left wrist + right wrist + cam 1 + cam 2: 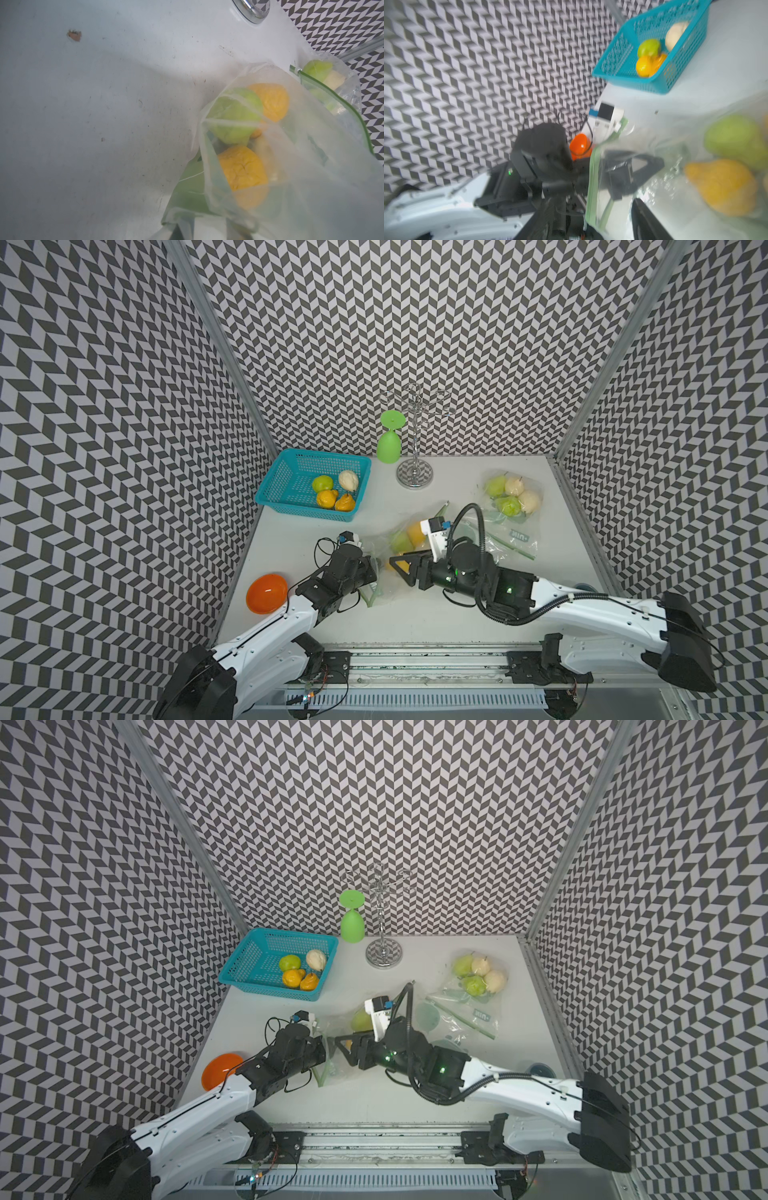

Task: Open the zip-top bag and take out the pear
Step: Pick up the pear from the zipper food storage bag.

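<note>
Top views: white table (415,614) boxed in by chevron-patterned walls (415,323).
Your zip-top bag (386,589), pears (401,543) inside, lies mid-table between the arms. The right gripper (400,565) is open in the air above it; whether the left gripper (374,568) grips it you cannot tell. Around it are a blue basket (286,472), a rack (414,477), a second bag (513,493) and an orange bowl (266,593).

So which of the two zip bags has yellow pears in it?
The nearer, central bag: it holds yellow pears beside a green one. The farther bag holds only green and cream pears.
</note>
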